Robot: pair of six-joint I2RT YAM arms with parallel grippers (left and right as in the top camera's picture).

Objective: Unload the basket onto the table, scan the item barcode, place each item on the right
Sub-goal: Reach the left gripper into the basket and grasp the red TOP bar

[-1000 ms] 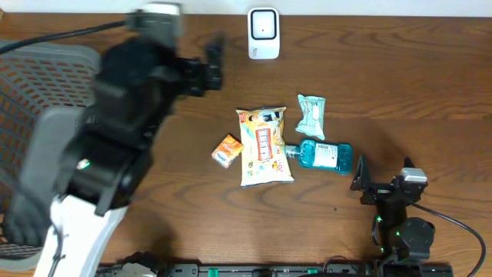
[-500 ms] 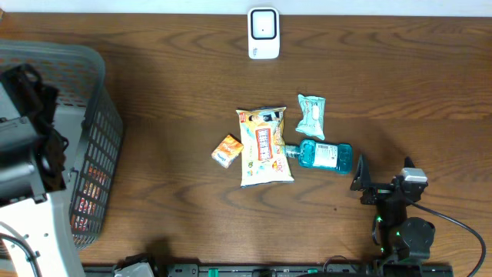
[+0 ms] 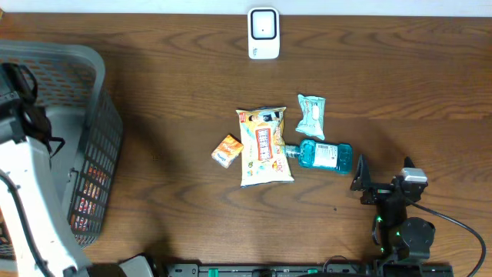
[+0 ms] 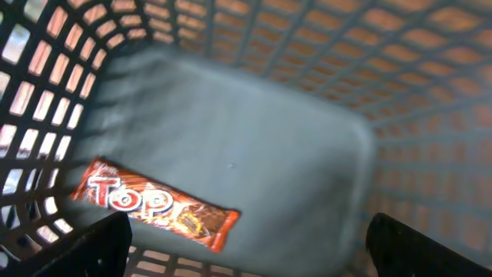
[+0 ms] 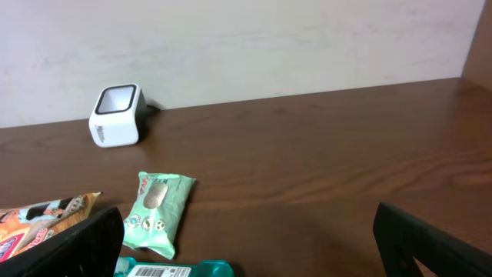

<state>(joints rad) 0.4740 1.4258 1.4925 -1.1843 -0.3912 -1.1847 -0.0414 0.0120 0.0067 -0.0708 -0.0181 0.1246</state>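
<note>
The white barcode scanner (image 3: 263,33) stands at the table's far edge, also in the right wrist view as scanner (image 5: 117,115). Mid-table lie a snack bag (image 3: 265,146), a small orange box (image 3: 227,151), a green wipes pack (image 3: 311,115) and a blue mouthwash bottle (image 3: 325,155). My right gripper (image 5: 250,254) is open and empty, raised above the table near the front edge just right of the bottle (image 5: 173,269). My left gripper (image 4: 250,258) is open and empty, looking down into the basket, where a red "Top" bar (image 4: 154,204) lies on the floor.
A grey mesh basket (image 3: 84,69) fills the left side of the table, and my left arm (image 3: 23,177) reaches over it. Bare wood surrounds the cluster of items. A wall rises behind the scanner.
My left arm has swung from above the table's back left over to the basket at the far left, uncovering the basket. The right arm and the items have not moved.
</note>
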